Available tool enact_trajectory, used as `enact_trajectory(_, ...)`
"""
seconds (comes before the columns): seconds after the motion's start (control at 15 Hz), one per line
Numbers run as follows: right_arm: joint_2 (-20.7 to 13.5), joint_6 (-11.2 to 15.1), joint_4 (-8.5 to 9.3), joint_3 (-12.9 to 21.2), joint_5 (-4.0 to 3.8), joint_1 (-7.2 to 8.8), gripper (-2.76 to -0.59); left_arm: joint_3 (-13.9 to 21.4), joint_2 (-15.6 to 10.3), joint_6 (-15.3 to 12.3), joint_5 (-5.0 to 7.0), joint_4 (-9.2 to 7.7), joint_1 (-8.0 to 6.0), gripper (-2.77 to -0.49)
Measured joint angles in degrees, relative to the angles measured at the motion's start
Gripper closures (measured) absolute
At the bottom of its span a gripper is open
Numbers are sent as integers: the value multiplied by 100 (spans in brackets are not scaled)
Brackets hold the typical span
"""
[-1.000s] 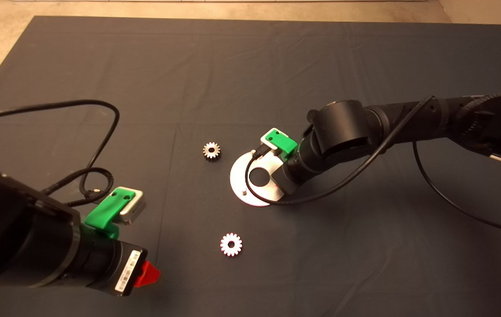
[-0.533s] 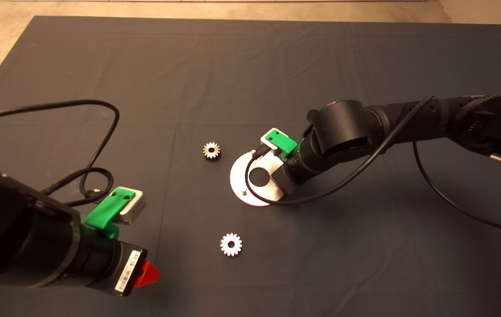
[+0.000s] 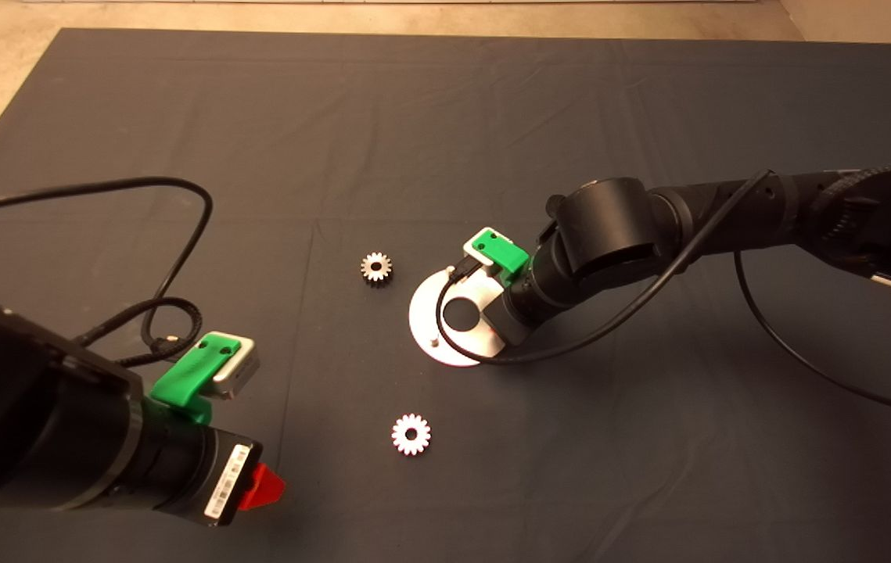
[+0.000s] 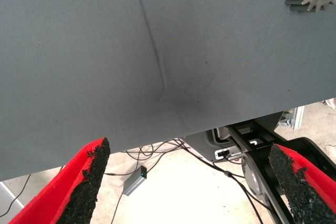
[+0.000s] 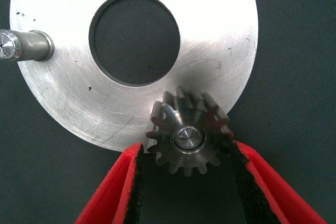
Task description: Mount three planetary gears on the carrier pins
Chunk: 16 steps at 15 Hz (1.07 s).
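One gear (image 5: pixel 189 135) on a pin, right gripper (image 5: pixel 186 166) letting it go | left gripper (image 4: pixel 186 182) spread, parked | two gears (image 3: pixel 411 434) loose

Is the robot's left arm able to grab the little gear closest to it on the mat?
Probably yes. The left gripper waits open near the mat's front edge, and the gear lies flat on bare mat just beyond it, with nothing between them. The right gripper is busy at the disc, well clear.
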Motion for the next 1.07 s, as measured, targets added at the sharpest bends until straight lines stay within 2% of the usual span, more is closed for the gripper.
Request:
enact_trajectory(0.2, 2, 0, 0, 0, 0, 1, -143, 0, 0, 0, 0, -2, 0, -217)
enact_trajectory(0.4, 2, 1, 0, 0, 0, 0, -147, 0, 0, -1, 0, 0, -2, -217)
enact_trajectory(0.67, 2, 22, 0, 0, 0, 19, -166, 0, 0, -1, 0, 0, -2, -217)
enact_trajectory(0.93, 6, 45, -1, 6, 0, 228, -191, 0, 6, -4, 0, 0, -1, -217)
enact_trajectory(1.07, 6, 68, 0, 28, 0, 287, -192, 0, 33, -49, -2, 0, 0, -217)
